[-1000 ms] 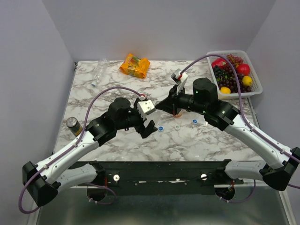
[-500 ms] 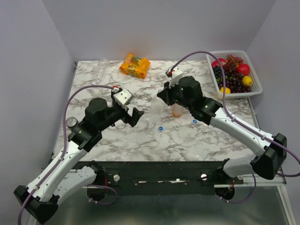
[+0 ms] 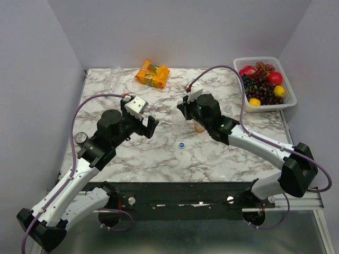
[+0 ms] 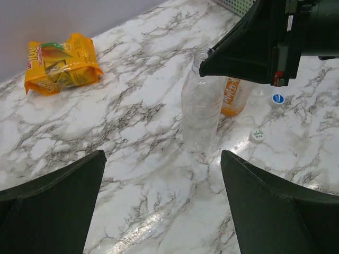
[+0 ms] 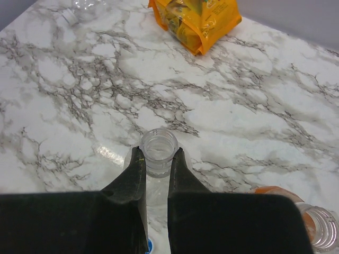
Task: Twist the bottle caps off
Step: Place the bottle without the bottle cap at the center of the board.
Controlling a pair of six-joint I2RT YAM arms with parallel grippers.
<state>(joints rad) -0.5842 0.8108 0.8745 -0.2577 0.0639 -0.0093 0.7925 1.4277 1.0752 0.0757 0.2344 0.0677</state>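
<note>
A blue cap (image 3: 181,144) and a white cap (image 3: 200,143) lie loose on the marble surface (image 3: 159,159). Beyond them, the left gripper (image 4: 161,157) hovers with its jaws spread wide. The right gripper (image 5: 157,159) pinches its jaws on the neck of an upright, uncapped clear bottle (image 4: 201,114), with an orange bottle (image 4: 233,96) just beside it. An orange snack packet (image 3: 152,73) lies near the far edge.

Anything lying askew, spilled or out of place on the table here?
A tipped clear bottle lies on its side near the far left corner of the table, unlike the upright clear bottle that the right gripper clamps and the orange bottle. A blue cap and white cap lie loose. No spill shows.
</note>
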